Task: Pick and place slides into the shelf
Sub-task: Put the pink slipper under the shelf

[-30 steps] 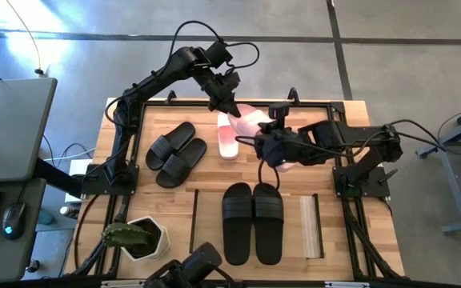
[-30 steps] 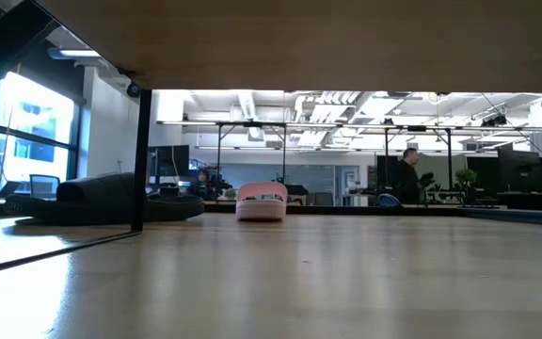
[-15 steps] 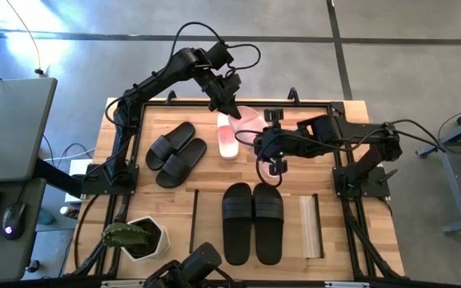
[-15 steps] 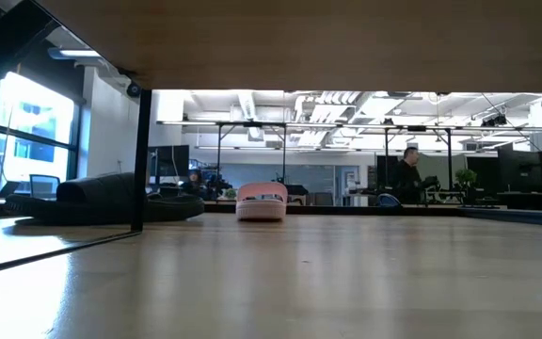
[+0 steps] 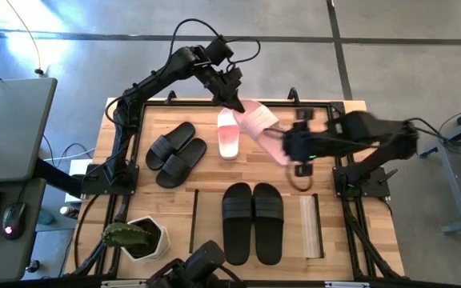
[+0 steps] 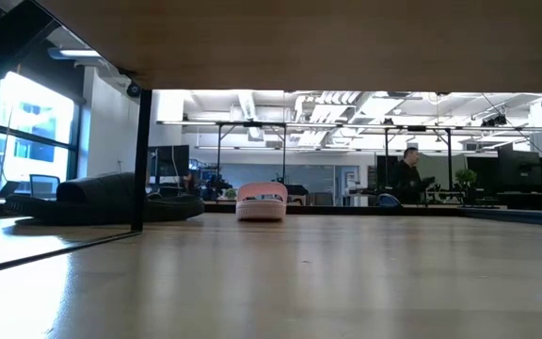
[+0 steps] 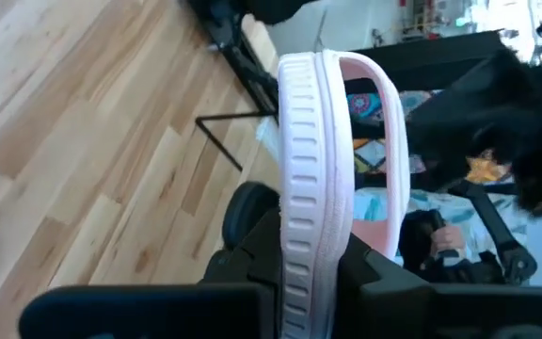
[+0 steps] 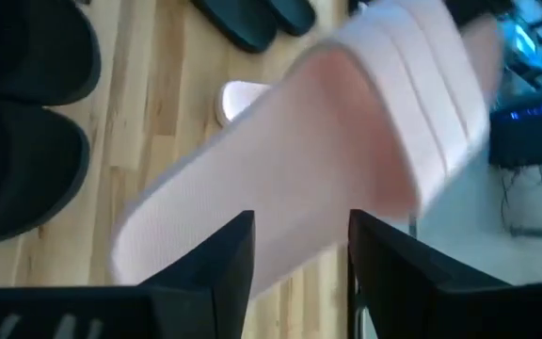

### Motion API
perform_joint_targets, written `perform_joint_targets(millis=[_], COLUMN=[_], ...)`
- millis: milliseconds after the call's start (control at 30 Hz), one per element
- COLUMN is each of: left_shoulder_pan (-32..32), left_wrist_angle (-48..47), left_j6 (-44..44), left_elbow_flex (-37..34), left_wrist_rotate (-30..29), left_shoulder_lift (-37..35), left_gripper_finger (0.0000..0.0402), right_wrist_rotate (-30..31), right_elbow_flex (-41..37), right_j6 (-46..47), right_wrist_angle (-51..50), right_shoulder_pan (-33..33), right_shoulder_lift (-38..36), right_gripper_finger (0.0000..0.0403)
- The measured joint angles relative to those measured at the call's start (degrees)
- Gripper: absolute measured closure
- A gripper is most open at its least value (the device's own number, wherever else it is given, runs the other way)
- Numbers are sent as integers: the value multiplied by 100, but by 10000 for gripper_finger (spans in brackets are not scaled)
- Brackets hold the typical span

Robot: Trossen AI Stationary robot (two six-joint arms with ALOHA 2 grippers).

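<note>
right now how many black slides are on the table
4: one pair lies on the table's left part, beside the flat pink slide; the other pair sits at the front middle. None looks hidden.

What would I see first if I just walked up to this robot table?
First, the pink slide held up in the air over the far middle of the table, pinched by the left end effector. The right end effector sits open just beside it. Its partner slide lies flat below, with two black pairs on the wood nearby.
</note>
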Motion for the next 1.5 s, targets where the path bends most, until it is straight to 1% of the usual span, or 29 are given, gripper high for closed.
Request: perform_joint_targets(millis=[133, 267, 467, 633, 867, 967, 1167, 1333, 1500], left_shoulder_pan=[-10, -85, -372, -642, -844, -890, -955, -1016, -1181], left_wrist_angle=[319, 668, 903, 864, 818, 641, 59, -171, -307], left_j6=[-17, 36, 451, 709, 715, 861, 1376, 1601, 1860], left_elbow_flex=[-1, -1, -1, -1, -1, -1, -1, -1, 3], left_wrist_rotate=[51, -82, -422, -761, -772, -867, -1533, -1722, -1817], left_shoulder_lift=[201, 406, 796, 1135, 1415, 1490, 1501, 1500, 1570], left_gripper_finger=[379, 379, 379, 379, 379, 379, 379, 379, 379], right_wrist_rotate=[95, 211, 316, 332, 270, 221, 52, -273, -576], right_elbow_flex=[0, 4, 4, 4, -61, -323, -1082, -1618, -1801], right_j6=[650, 1257, 1427, 1383, 1376, 1396, 1585, 1696, 1809], right_wrist_angle=[9, -12, -11, -6, 3, -2, 0, 200, 317], right_shoulder_pan=[78, 78, 76, 51, 50, 49, 49, 47, 47], right_shoulder_lift=[-614, -1136, -1580, -1588, -1454, -1455, -1460, -1467, -1528], right_gripper_finger=[238, 238, 238, 238, 238, 238, 238, 238, 238])
